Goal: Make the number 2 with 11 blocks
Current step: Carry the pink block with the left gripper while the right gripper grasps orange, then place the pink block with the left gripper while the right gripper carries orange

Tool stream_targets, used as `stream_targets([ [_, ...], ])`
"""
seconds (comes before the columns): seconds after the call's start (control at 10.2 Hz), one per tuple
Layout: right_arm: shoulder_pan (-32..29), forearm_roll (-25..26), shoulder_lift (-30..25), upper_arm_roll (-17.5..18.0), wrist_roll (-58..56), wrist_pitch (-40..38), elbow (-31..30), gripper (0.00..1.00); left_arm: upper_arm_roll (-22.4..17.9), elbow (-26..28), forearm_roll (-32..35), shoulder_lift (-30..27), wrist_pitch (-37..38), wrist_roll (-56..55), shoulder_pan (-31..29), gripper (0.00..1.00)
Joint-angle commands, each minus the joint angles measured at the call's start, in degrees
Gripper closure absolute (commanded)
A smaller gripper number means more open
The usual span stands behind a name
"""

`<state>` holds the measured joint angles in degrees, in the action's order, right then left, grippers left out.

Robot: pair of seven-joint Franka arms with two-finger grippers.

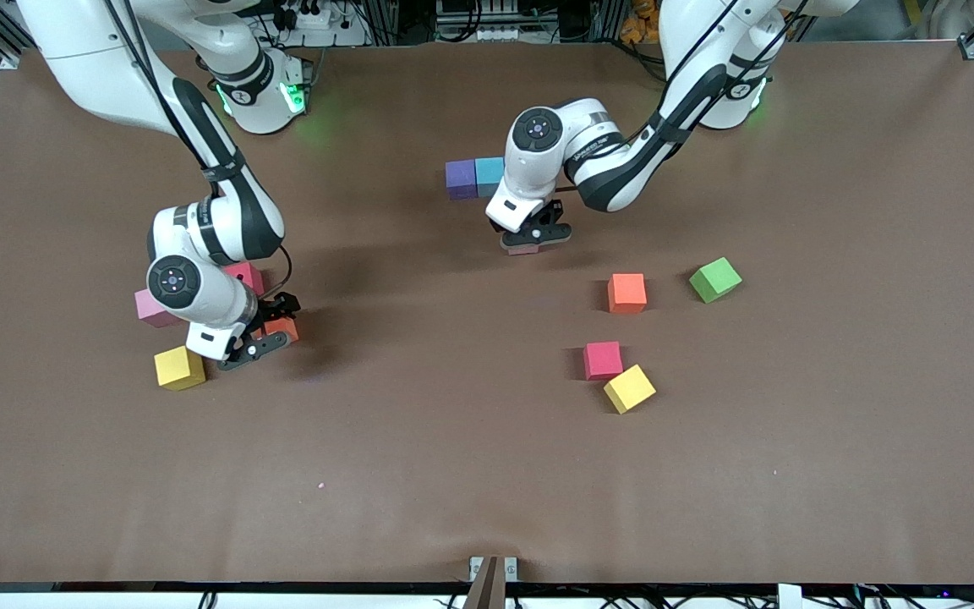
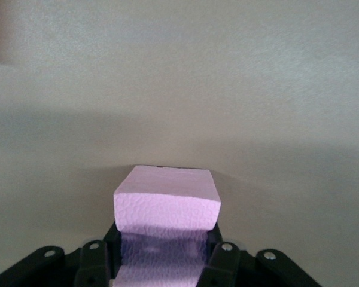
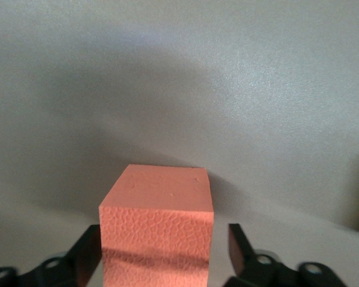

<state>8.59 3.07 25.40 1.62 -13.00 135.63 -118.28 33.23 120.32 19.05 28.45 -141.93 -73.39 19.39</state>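
Observation:
My left gripper (image 1: 529, 241) is shut on a pink block (image 1: 523, 249), low over the table beside the purple block (image 1: 461, 178) and sky blue block (image 1: 489, 175), which touch side by side. In the left wrist view the pink block (image 2: 166, 200) is squeezed between the fingers of the left gripper (image 2: 164, 239). My right gripper (image 1: 263, 336) is down at an orange block (image 1: 284, 328). In the right wrist view its jaws stand open around that orange block (image 3: 158, 203), with a gap at one finger (image 3: 238, 242).
Around the right gripper lie a pink block (image 1: 151, 309), a red block (image 1: 246, 273) and a yellow block (image 1: 179, 368). Toward the left arm's end lie an orange block (image 1: 626, 293), a green cube (image 1: 714, 279), a red block (image 1: 603, 359) and a yellow block (image 1: 629, 388).

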Motion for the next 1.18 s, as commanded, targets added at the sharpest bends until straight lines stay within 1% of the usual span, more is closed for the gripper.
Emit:
stream_targets([
  [0.0,-1.0,0.6,-1.8,0.9,1.0,0.4,-1.7,0.50,-0.1,1.8,2.2,-2.1,-0.5,-2.8,-0.1,0.85],
  [0.1,-1.0,0.6,-2.1,0.9,1.0,0.3,-1.6,0.54,-0.1,1.8,2.2,-2.1,-0.5,-3.1,-0.1,0.85],
  [0.39,-0.3,0.6,-3.1,1.5,-0.8,-0.1,-1.0,0.53,-0.1,1.9,2.2,-2.1,-0.5,-3.7,0.4,0.84],
  [0.49,0.1,0.6,-3.2,2.1,-4.0,-0.2,-0.3,0.53,-0.1,2.0,2.2,-2.1,-0.5,-3.9,0.7,0.83],
  [0.78,5.1,0.6,-2.9,2.2,-13.5,0.0,1.4,0.53,0.0,2.1,2.2,-2.1,-0.5,-5.1,1.3,0.81],
  [1.08,10.1,0.8,-2.1,2.2,-15.4,0.4,3.2,0.52,0.0,2.6,2.3,-2.1,-0.5,-5.2,1.7,0.81],
])
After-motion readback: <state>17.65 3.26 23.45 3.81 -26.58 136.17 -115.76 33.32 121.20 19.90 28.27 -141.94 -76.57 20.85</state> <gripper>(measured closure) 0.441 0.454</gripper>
